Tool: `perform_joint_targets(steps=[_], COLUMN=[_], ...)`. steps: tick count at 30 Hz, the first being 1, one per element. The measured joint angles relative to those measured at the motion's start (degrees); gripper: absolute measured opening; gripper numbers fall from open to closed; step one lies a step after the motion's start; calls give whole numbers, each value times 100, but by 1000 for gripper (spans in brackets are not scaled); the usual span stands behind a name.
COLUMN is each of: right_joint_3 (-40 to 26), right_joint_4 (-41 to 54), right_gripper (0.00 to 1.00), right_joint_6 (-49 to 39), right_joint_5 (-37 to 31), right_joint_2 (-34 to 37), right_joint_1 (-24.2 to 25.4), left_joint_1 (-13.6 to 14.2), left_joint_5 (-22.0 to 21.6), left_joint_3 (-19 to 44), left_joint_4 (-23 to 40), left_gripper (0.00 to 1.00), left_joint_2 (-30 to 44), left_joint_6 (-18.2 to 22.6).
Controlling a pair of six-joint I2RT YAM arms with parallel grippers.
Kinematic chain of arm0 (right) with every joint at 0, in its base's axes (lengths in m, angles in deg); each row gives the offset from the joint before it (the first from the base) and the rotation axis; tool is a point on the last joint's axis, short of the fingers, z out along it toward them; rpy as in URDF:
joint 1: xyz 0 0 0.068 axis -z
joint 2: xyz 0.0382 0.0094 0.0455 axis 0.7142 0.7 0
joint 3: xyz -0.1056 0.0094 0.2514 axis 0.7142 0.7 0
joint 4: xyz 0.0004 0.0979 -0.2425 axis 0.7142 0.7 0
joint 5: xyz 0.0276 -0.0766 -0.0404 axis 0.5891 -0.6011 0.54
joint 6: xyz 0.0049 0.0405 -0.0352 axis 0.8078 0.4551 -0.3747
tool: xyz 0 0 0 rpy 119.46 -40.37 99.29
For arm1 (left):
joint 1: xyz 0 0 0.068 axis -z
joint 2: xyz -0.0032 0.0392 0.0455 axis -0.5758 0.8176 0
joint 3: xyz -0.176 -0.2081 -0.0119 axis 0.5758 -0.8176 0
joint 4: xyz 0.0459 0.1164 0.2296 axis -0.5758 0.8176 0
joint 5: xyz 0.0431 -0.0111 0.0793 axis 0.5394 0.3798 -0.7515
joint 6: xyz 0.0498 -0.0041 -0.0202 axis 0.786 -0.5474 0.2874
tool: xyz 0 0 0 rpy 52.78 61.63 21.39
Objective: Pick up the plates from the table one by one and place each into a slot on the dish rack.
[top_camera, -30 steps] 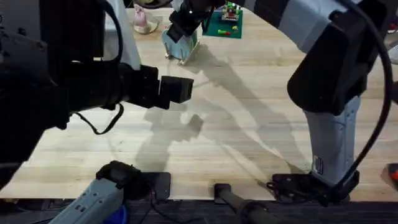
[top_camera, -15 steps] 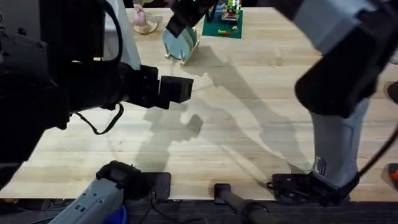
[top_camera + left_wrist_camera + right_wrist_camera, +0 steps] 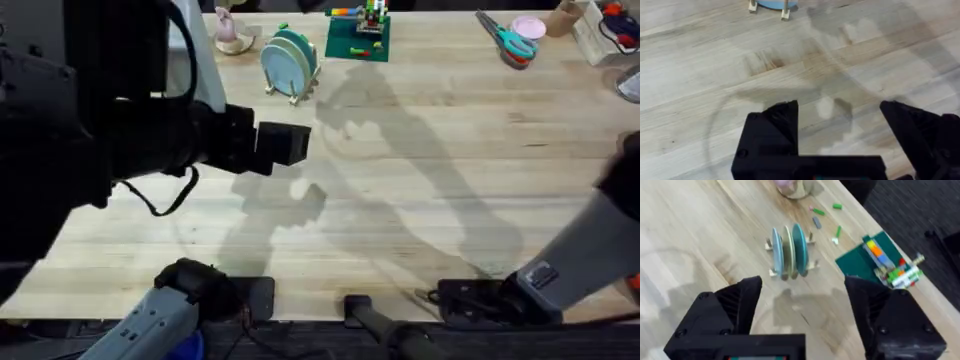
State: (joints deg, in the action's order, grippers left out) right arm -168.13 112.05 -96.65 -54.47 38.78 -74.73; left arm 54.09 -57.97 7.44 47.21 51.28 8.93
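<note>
Three plates stand upright in the slots of the dish rack [image 3: 771, 272] at the far left-centre of the table [image 3: 420, 180]: a pale blue plate [image 3: 776, 250], a cream plate [image 3: 787, 247] and a teal plate [image 3: 800, 247]. From overhead, the rack [image 3: 298, 92] holds the pale blue plate [image 3: 275, 62] in front and the teal plate [image 3: 302, 50] behind. My right gripper [image 3: 804, 282] is open and empty, high above the table and well back from the rack. My left gripper [image 3: 839, 106] is open over bare wood, short of the rack.
A green baseplate with toy bricks [image 3: 358, 38] lies just right of the rack, with small loose bricks [image 3: 825, 212] beside it. A pink-and-cream object [image 3: 232, 35] sits left of the rack. Scissors [image 3: 510, 42] and a pink dish [image 3: 528, 27] lie at the far right.
My right arm has pulled back from the rack toward the lower right, leaving the plates standing in it. The left arm has not moved.
</note>
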Motion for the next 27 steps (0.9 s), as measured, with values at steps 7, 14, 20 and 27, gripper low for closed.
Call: perform_joint_targets(steps=[7, 14, 20, 27], right_joint_3=[1872, 2694, 2728, 2728], right_joint_4=[-593, 411, 620, 624], right_gripper=[994, 993, 994, 995], right_joint_6=[113, 346, 391, 431], right_joint_5=[17, 36, 38, 38], right_joint_2=[-1187, -1976, -2046, -2046], right_joint_1=[162, 292, 441, 444], left_joint_1=[0, 0, 0, 0], left_joint_5=[-2, -2, -2, -2], left_joint_3=[0, 0, 0, 2], left_joint_4=[0, 0, 4, 6], left_gripper=[995, 995, 995, 995], left_joint_2=[0, 0, 0, 0], left_joint_6=[0, 0, 11, 13])
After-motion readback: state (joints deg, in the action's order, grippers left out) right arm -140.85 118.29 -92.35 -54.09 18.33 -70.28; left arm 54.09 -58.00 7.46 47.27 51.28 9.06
